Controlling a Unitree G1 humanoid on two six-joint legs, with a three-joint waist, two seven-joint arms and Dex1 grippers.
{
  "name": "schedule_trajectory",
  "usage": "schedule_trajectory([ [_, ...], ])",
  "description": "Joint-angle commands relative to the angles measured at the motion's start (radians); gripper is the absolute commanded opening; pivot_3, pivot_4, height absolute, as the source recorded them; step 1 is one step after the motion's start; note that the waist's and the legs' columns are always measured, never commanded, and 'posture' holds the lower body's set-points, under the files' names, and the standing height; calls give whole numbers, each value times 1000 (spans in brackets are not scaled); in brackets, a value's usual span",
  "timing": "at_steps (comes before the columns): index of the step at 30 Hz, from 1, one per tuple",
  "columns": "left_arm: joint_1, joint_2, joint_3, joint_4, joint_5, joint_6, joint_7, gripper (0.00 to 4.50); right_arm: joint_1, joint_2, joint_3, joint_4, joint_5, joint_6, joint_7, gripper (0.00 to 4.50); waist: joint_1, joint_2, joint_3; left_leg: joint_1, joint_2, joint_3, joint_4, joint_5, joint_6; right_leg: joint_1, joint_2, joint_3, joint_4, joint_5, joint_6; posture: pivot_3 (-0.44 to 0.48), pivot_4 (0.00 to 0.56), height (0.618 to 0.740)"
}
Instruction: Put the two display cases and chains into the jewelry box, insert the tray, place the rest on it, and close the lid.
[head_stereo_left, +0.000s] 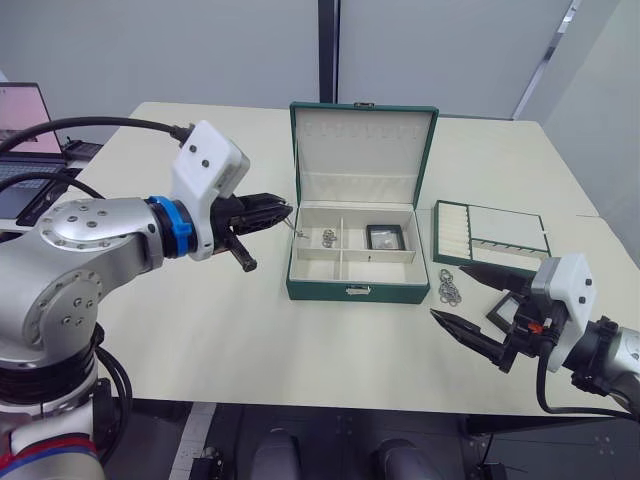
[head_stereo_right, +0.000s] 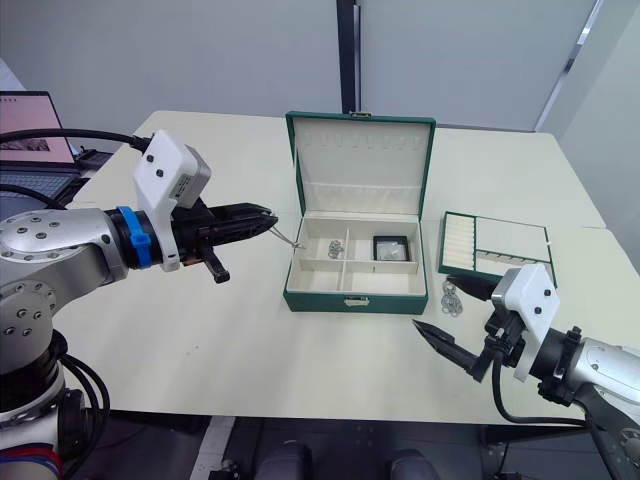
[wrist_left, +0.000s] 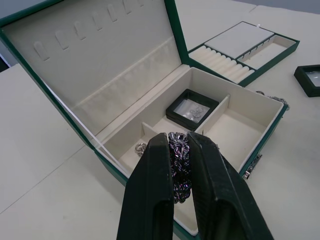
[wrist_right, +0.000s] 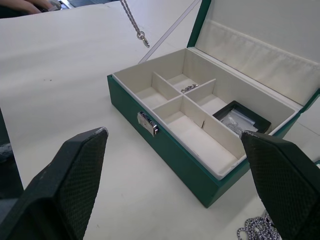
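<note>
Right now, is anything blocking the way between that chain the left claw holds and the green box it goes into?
Nothing visible does. The left gripper holds the chain just beside the jewelry box, whose lid stands open. The compartments nearest it hold only one small chain.

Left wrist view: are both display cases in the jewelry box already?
No. One display case sits in the jewelry box; the other display case lies outside on the table.
</note>
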Motion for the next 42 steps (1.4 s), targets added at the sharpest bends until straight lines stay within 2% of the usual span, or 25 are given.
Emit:
schedule_trajectory([
  [1,-28,-9,-16,-3,-8,-17,21,168,2,5,-33,-23,-8,-20,-3,4500,0,0,0,0,0,0,0,0,0,0,0,0,0,0,0,0,150,740],
  [10,-40,-54,-104,55,30,-100,44,168,17,11,-34,-46,-15,-13,-25,4500,0,0,0,0,0,0,0,0,0,0,0,0,0,0,0,0,150,740],
  [25,21,-122,-250,192,165,-297,25,168,27,4,-28,-64,-19,-1,-59,4500,1,0,0,0,0,0,0,0,0,0,0,0,0,0,0,0,150,740],
  [33,73,-113,-274,216,224,-358,0,168,42,7,-45,-56,-20,-6,-51,4500,1,0,0,0,0,0,0,0,0,0,0,1,0,0,0,0,150,740],
  [42,66,-135,-306,265,276,-407,-27,168,36,3,-50,-51,-19,-4,-45,4500,2,0,0,0,0,0,0,0,0,0,0,0,0,0,0,0,150,740],
])
